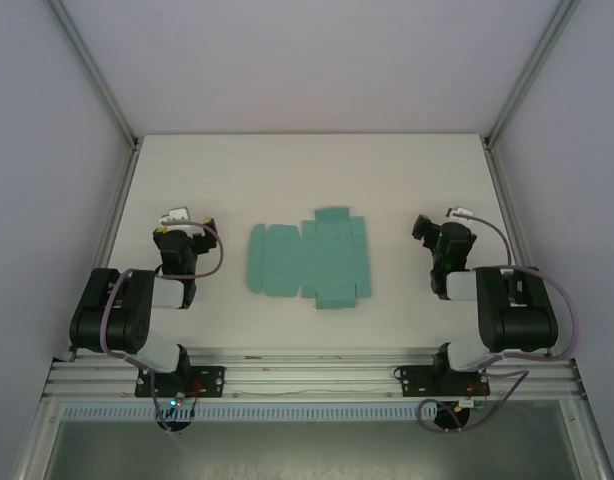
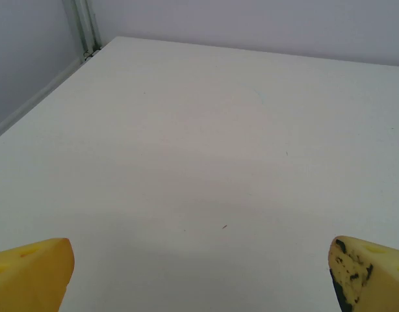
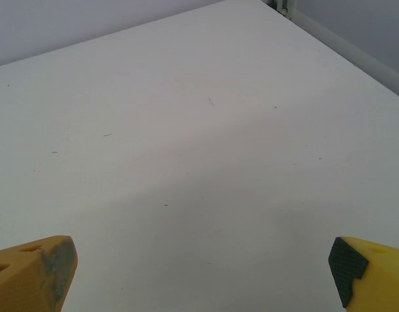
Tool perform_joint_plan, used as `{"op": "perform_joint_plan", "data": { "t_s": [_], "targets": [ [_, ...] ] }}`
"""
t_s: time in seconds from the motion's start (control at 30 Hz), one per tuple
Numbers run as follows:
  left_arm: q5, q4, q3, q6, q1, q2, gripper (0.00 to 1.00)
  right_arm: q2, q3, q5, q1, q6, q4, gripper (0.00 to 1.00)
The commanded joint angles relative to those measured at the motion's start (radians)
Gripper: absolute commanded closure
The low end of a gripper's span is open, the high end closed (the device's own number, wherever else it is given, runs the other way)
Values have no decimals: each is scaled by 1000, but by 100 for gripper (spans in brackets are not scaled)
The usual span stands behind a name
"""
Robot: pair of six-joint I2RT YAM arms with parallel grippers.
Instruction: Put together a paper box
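The paper box (image 1: 309, 260) is a flat, die-cut sheet of thin teal-green card, roughly cross-shaped, with creases and short flaps. It lies unfolded mid-bench on the smooth white bench (image 1: 307, 170). Its long axis runs left to right, and extra flaps stick out toward the far and near edges at its right half. It sits between the two claws, apart from both. The left claw (image 2: 199, 279) and right claw (image 3: 203, 276) are spread wide, yellow wedge tips holding nothing above bare surface.
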Motion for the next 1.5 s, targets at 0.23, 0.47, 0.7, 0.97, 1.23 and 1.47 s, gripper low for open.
{"op": "perform_joint_plan", "data": {
  "t_s": [0.23,0.47,0.7,0.97,1.23,1.47],
  "targets": [
    [-16,5,19,18,-7,-6,0,-13,13,-1,-4,7,13,0],
    [-17,2,20,18,-7,-6,0,-11,16,-1,-3,9,11,0],
    [-16,2,21,21,-7,-6,0,-11,16,0,-3,9,9,0],
    [-28,-11,29,15,-8,-25,0,-14,11,-1,-4,9,14,0],
    [2,-484,184,-84,-8,-271,0,-171,195,7,10,34,-423,0],
    [225,-788,329,-257,-48,-301,0,-208,462,-37,191,136,-875,5]
  ]
}}
